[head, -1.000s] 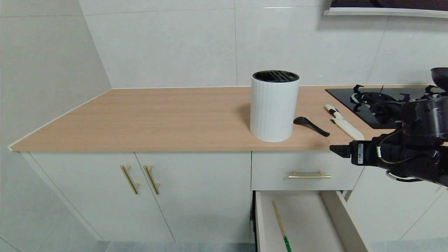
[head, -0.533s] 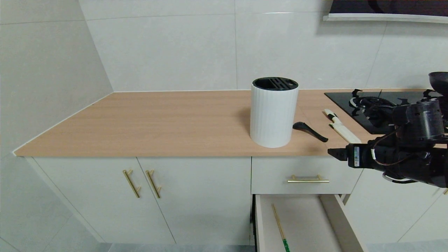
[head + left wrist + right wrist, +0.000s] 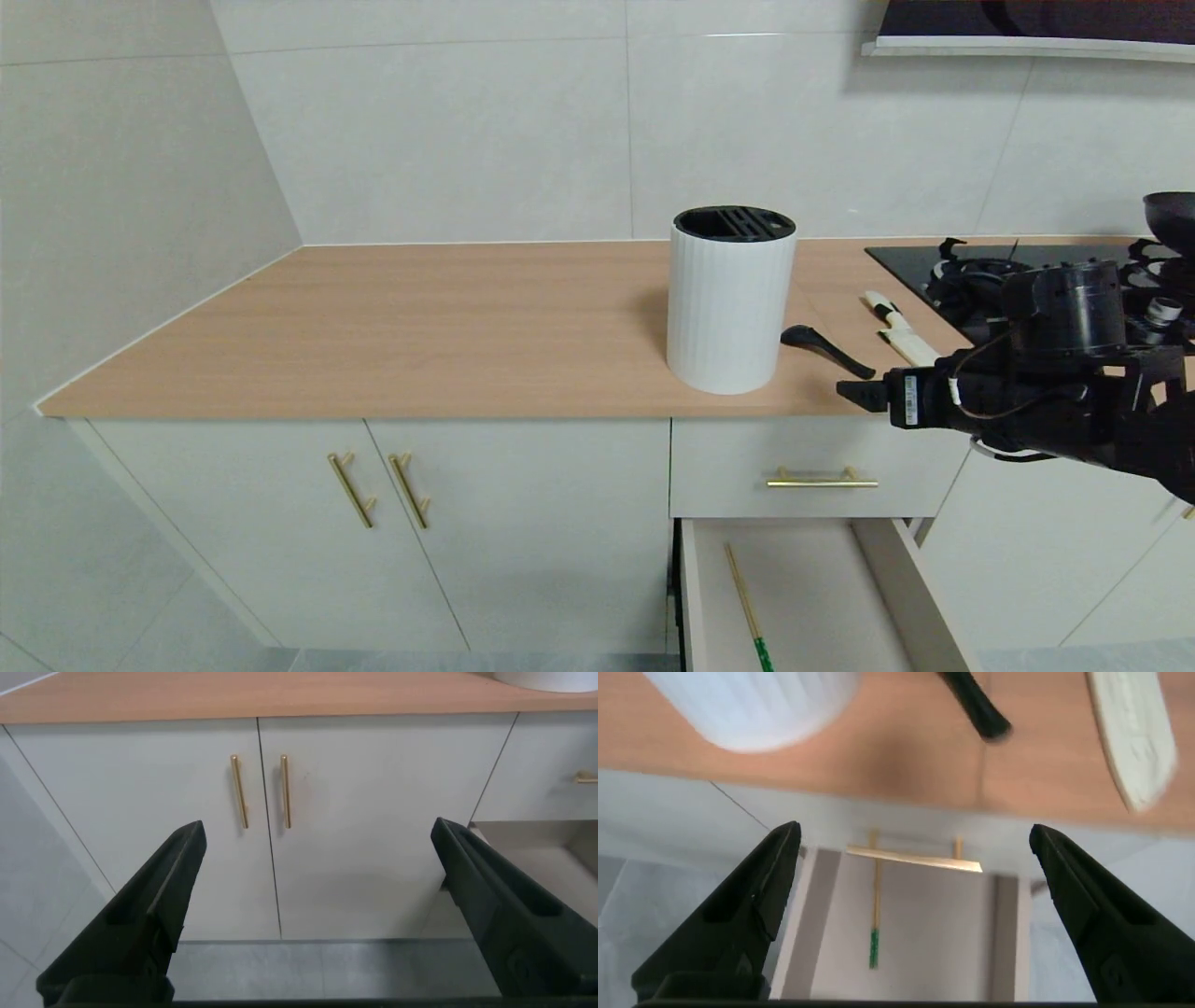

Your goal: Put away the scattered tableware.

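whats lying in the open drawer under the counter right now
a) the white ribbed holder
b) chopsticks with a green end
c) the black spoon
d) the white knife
B: the chopsticks with a green end lie on the floor of the pulled-out drawer, while the black spoon and the white knife lie up on the countertop.
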Tool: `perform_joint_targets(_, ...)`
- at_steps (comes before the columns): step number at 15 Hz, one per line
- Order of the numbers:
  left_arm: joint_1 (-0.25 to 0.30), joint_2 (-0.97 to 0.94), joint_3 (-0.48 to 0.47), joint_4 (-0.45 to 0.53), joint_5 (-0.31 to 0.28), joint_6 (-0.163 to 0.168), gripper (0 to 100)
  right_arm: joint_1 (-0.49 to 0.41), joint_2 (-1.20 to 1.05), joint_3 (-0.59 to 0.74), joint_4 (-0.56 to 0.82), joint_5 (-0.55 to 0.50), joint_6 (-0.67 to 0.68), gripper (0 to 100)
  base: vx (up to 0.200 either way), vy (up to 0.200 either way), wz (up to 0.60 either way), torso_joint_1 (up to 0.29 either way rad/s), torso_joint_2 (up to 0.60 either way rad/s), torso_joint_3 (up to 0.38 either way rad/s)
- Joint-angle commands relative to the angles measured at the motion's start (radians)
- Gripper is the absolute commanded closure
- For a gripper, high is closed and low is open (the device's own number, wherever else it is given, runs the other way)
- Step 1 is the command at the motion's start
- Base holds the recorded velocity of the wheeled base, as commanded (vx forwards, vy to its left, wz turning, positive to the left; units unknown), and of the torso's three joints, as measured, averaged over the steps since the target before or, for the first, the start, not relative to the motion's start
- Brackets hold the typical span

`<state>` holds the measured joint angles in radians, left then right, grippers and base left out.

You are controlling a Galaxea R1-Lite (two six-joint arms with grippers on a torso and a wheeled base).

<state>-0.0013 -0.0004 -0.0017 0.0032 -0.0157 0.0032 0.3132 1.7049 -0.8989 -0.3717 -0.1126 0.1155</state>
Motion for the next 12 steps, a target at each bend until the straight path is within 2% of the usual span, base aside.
perform_joint_targets(1, 0.000, 0.000, 0.000, 0.000, -0.001, 0.000, 0, -0.023, 0.122, -0.127, -0.016, 0.054, -0.007, 0, 0.000, 0.000, 0.00, 0.000, 0.00, 0.000)
perform_joint_targets(4, 0.000, 0.000, 0.000, 0.000, 0.000, 0.000, 0, -0.057, 0.228, -0.212, -0.058, 0.062, -0.086, 0, 0.000, 0.000, 0.00, 0.000, 0.00, 0.000)
perform_joint_targets(8, 0.000, 0.000, 0.000, 0.000, -0.001, 0.000, 0, -0.100, 0.371, -0.236, -0.237, 0.067, -0.091, 0, 0.000, 0.000, 0.00, 0.000, 0.00, 0.000)
perform_joint_targets(12, 0.000, 0.000, 0.000, 0.000, 0.000, 0.000, 0, -0.109, 0.421, -0.271, -0.257, 0.065, -0.091, 0, 0.000, 0.000, 0.00, 0.000, 0.00, 0.000)
